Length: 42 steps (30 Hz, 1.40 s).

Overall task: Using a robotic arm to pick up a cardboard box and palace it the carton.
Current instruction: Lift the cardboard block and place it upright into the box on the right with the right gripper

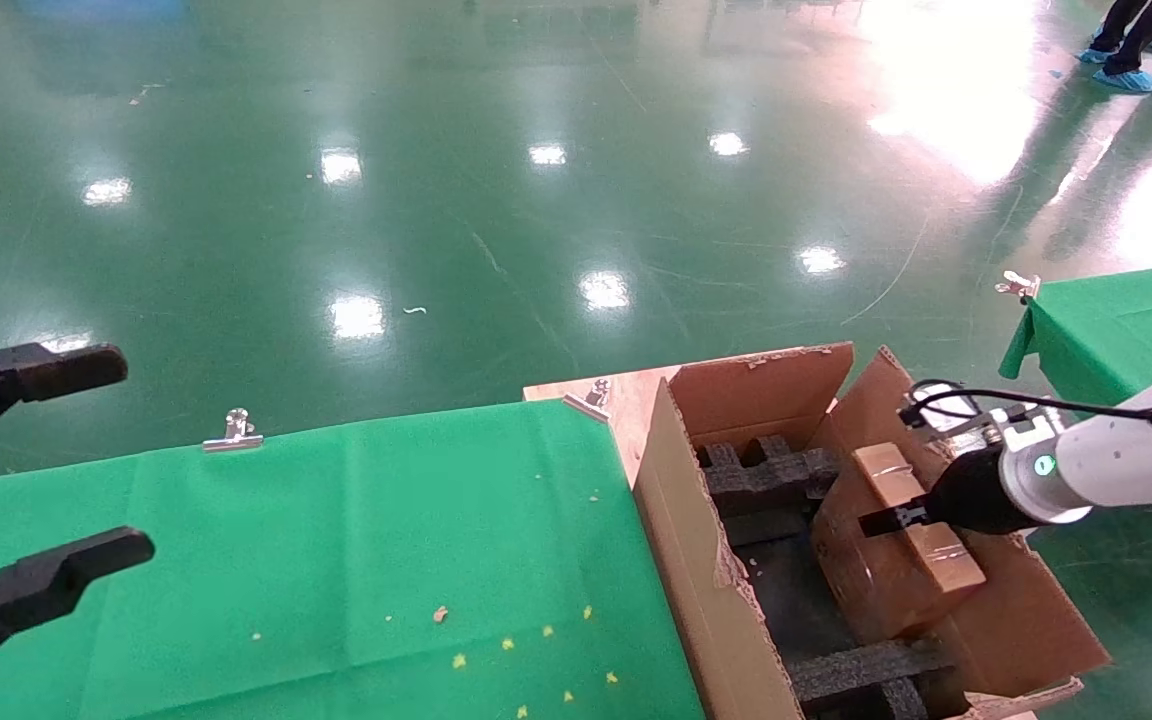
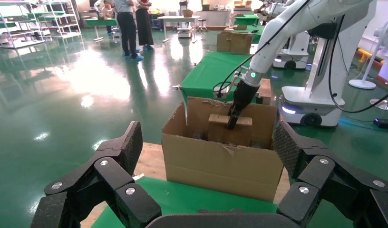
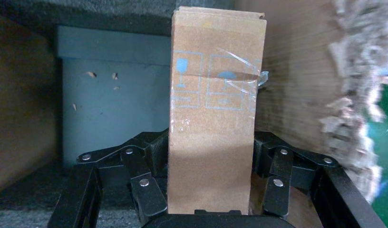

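The robotic arm [image 1: 1126, 460] reaches from the right into the large open carton [image 1: 696, 540]. Its black right gripper [image 1: 881, 520] is shut on the small brown cardboard box [image 1: 866, 575], which stands tilted inside the carton against the right wall, beside black foam inserts [image 1: 766, 480]. In the right wrist view the fingers [image 3: 154, 152] press both sides of the cardboard box [image 3: 216, 118]. The left wrist view shows the cardboard box [image 2: 220, 130] down inside the carton [image 2: 220, 161], below its back rim. My left gripper [image 1: 86, 465] hangs open and empty at the far left, over the green table.
The green-clothed table [image 1: 336, 540] lies left of the carton, with a metal clip [image 1: 233, 430] on its far edge and small scraps on the cloth. A second green table [image 1: 1126, 320] stands at the right. People's feet [image 1: 1126, 75] show far back on the glossy green floor.
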### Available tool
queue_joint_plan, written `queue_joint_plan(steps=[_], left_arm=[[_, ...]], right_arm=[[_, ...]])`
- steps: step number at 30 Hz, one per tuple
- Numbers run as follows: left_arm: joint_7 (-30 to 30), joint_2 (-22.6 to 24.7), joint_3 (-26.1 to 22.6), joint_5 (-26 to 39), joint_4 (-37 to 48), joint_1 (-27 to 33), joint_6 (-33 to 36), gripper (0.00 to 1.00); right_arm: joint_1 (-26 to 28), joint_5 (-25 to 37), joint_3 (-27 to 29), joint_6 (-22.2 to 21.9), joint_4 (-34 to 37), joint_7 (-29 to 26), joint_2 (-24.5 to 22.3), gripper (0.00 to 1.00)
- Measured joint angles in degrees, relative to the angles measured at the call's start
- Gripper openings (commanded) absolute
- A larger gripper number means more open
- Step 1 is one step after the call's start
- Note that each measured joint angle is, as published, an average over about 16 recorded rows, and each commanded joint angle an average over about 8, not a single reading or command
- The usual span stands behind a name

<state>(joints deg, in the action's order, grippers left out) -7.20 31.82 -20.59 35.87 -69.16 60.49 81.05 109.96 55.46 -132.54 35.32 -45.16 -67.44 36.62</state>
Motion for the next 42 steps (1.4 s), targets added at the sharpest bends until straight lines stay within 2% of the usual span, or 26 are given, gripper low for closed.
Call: queue_joint_plan(steps=[11,12,13,19,21,42], left_arm=[[0.00,0.00,0.00,0.00,0.00,0.00,0.00,1.00],[0.00,0.00,0.00,0.00,0.00,0.00,0.00,1.00],[0.00,0.00,0.00,0.00,0.00,0.00,0.00,1.00],[0.00,0.00,0.00,0.00,0.01,-0.01,-0.01,1.00],[0.00,0.00,0.00,0.00,0.01,-0.01,-0.01,1.00],[0.00,-0.01,0.00,0.00,0.02,-0.01,-0.01,1.00]], right_arm=[[-5.89,-3.16,2.07,0.22,5.03,4.48,2.50,0.00],[-6.28,-3.42,2.25,0.32,5.44,4.85,2.67,0.02],[-6.65,-3.66,2.42,0.42,5.82,5.20,2.84,0.08],[-8.05,-4.73,3.18,0.95,7.41,6.59,3.45,0.82],[-8.26,-4.93,3.32,1.07,7.67,6.83,3.55,0.99],[-7.04,-4.48,3.32,1.20,7.12,7.12,3.11,1.00]])
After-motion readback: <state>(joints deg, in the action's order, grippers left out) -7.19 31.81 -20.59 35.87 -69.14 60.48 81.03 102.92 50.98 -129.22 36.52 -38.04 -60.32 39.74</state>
